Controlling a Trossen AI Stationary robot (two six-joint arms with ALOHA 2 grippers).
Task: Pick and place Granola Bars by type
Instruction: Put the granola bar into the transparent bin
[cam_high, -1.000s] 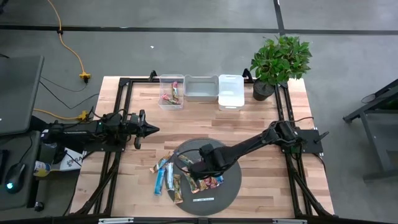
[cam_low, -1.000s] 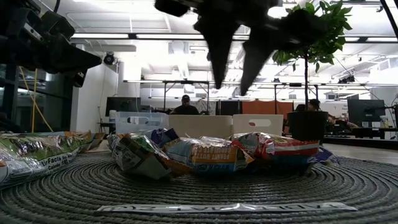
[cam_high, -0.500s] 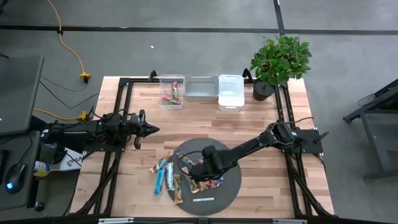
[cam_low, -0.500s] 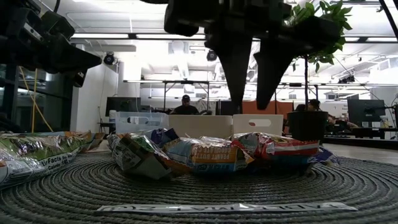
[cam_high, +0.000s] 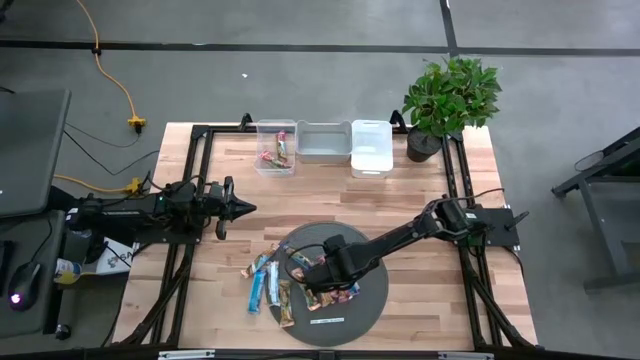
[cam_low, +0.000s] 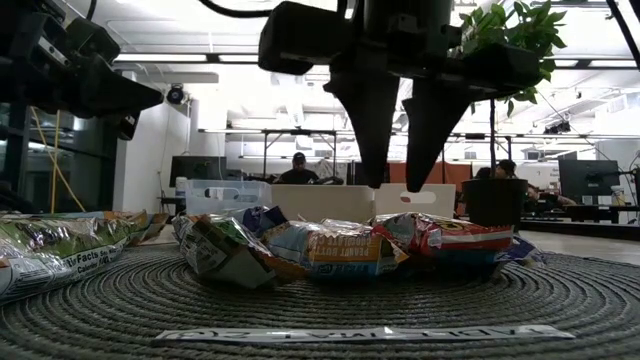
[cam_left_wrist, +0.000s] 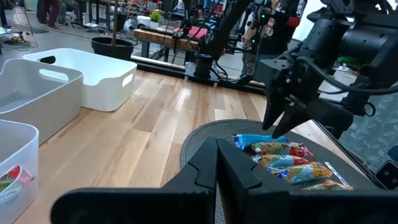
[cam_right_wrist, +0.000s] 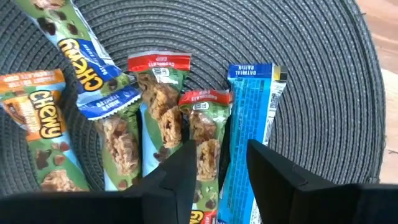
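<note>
At the table's left edge the left gripper (cam_high: 240, 208) waits above bare wood, its two fingers pressed together to a point and holding nothing. Next to the right, the Granola Bars (cam_high: 285, 292) lie spread in a loose fan — some on the wood just off the left rim of the round dark mat (cam_high: 375, 300), the others on the mat itself. The right gripper (cam_high: 312, 290) hangs directly over those on the mat; in the low view its two dark fingers (cam_low: 372, 130) point straight down with a clear gap between them, their tips just above the wrappers and touching none. Its wrist view shows the spread fingers framing a red-capped bar (cam_right_wrist: 206, 146), with a blue bar (cam_right_wrist: 250, 124) just beside it and another red-capped bar (cam_right_wrist: 160, 102) on the other side. A thin white label strip (cam_low: 365, 334) lies flat on the mat's near edge. At the back of the table stand three bins in a row — a clear bin (cam_high: 276, 160) with two bars inside, a grey bin (cam_high: 324, 155), a white bin (cam_high: 371, 160) — and a potted plant (cam_high: 450, 95) at the far right.
</note>
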